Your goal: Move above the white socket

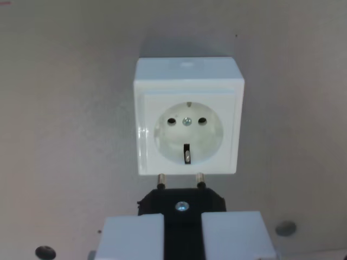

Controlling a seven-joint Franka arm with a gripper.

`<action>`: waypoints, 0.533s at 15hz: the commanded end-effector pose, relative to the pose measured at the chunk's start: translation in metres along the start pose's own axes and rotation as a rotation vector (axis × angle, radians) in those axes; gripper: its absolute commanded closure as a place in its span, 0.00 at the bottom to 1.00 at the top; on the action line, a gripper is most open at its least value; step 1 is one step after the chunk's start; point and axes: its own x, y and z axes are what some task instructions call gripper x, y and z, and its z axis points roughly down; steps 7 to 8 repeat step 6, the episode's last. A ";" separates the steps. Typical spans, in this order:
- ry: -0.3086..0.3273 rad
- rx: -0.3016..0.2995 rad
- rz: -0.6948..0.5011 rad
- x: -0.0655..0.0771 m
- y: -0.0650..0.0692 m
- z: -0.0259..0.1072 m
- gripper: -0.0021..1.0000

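The approach looks well advanced but, as I judge it, not quite finished. The square white plastic socket (pixel 187 120) with its round recessed face lies flat on the plain grey desk (pixel 65 108), sitting a little above the middle of the wrist view and close to centred left to right. The gripper (pixel 183 230) enters from the near edge of the view, its two pale, blocky fingers (pixel 133 238) clamped on a black plastic plug (pixel 181 208) whose two metal pins (pixel 161 179) point toward the far side. The jaws are therefore closed around the plug body, with only the dark strip of the plug visible between them. The pin tips reach just to the near edge of the socket's housing, one seeming to touch that edge in the view, while the two round contact holes sit further on, inside the recessed face. How high the plug stands over the desk cannot be read from this single view. What seems left is a short travel toward the far side so the pins stand over the holes; sideways the pins already look roughly matched to the hole pair, perhaps slightly to the left. Two small dark round marks lie on the desk near the lower corners, well apart from the socket.
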 end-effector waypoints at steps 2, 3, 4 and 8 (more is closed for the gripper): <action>0.102 -0.057 -0.023 -0.001 0.006 0.019 1.00; 0.099 -0.058 -0.022 -0.001 0.007 0.022 1.00; 0.097 -0.059 -0.020 -0.001 0.007 0.024 1.00; 0.094 -0.061 -0.020 -0.002 0.008 0.026 1.00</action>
